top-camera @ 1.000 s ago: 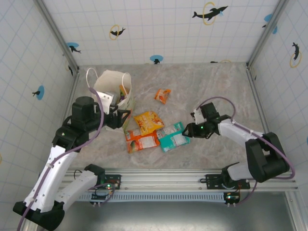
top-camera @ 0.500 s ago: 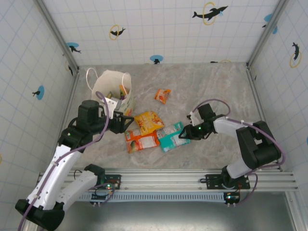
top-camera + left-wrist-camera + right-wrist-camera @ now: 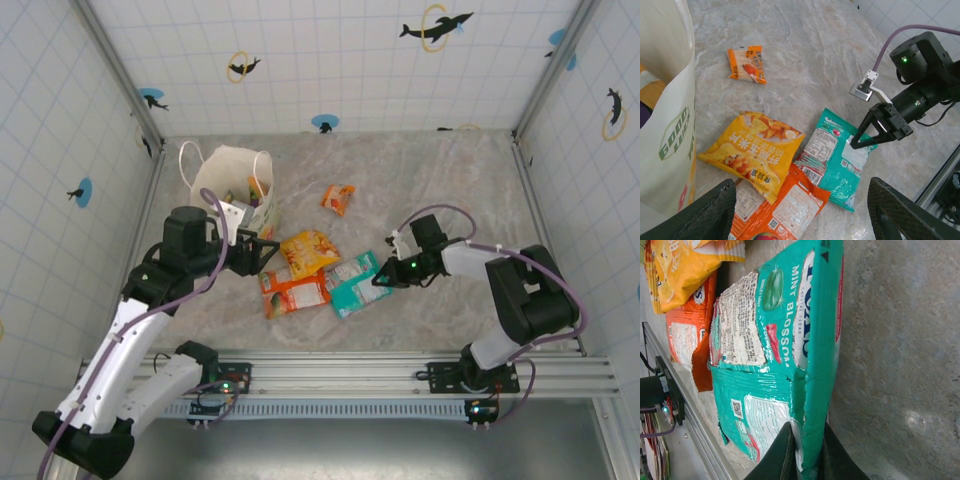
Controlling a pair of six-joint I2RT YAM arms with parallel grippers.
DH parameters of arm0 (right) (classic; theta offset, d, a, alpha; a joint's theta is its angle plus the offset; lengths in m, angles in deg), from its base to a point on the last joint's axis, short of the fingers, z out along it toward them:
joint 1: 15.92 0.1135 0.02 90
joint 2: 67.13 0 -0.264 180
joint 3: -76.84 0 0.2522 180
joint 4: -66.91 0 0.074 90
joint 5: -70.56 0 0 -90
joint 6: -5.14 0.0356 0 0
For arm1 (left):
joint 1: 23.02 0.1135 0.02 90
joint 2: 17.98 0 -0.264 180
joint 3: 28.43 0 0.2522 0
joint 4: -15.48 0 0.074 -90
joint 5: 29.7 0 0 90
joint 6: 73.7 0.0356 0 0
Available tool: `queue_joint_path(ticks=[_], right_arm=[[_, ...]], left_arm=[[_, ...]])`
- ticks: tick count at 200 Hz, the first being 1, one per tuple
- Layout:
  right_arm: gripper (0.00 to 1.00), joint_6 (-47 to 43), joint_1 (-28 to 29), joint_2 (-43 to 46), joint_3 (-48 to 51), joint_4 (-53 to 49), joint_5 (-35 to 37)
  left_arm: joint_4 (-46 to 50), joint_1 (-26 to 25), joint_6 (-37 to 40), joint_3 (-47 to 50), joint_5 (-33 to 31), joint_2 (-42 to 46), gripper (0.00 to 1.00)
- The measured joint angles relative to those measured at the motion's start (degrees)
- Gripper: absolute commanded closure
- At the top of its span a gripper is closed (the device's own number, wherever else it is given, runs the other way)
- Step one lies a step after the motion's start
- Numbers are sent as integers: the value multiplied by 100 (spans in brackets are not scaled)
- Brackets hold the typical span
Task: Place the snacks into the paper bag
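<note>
The right pincer [image 3: 806, 452], its fingers mostly cut off at the frame's lower edge, is closing on one edge of the teal foil packet [image 3: 775, 340] lying on the marbled bench [image 3: 440, 180]. The left pincer [image 3: 262, 252] is hanging wide open and empty just beside the white paper bag [image 3: 232, 172], whose contents are largely hidden. The yellow packet [image 3: 308, 252], the red-orange packet [image 3: 295, 293] and the small orange packet [image 3: 338, 198] are lying outside it.

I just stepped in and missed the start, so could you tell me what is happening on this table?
The right gripper pinches the edge of the teal packet, which lies on the table beside a yellow packet and an orange packet. The left gripper hovers open and empty beside the paper bag, which stands upright with colourful items already inside. A small orange packet lies apart, farther back.
</note>
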Motion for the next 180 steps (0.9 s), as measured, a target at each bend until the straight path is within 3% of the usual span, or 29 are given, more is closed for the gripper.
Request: queue_joint_path(ticks=[47, 119, 180], right_arm=[[100, -120, 0, 459, 0, -247, 260], [100, -452, 44, 1762, 11, -522, 1143], [100, -1316, 662, 2804, 11, -793, 2256]], left_arm=[[-35, 0, 4, 0, 2, -42, 30], [-48, 0, 149, -2, 26, -120, 30], [-258, 0, 334, -2, 284, -295, 30]])
